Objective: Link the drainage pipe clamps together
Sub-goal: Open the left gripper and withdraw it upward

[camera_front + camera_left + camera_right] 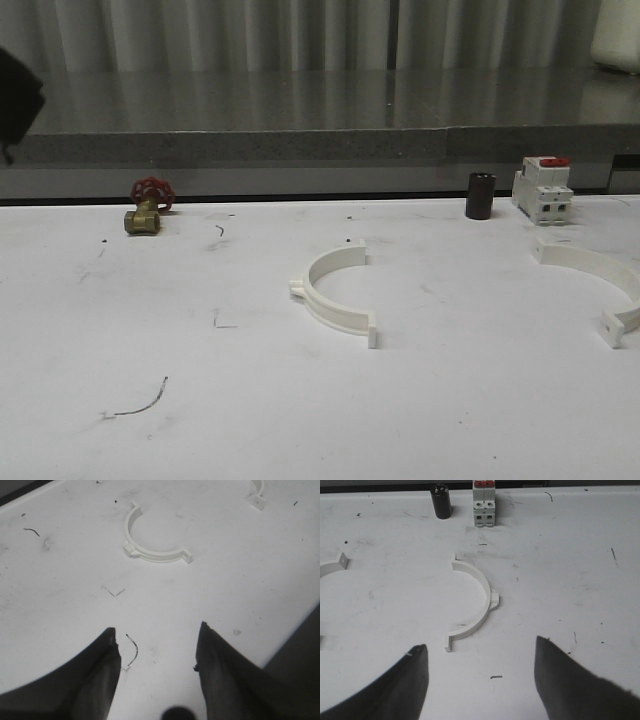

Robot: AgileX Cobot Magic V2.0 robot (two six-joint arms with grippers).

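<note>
White plastic, the two drainage pipe clamps point(335, 290) point(600, 285) at frame centre and right edge look light, stiff; pinch mid-arc, left gripper point(157, 652) and right gripper point(480, 672) both spread.

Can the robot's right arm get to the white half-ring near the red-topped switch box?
Probably yes. The right gripper is open, and that clamp half lies flat on bare table ahead of its fingers, with nothing between them.
</note>
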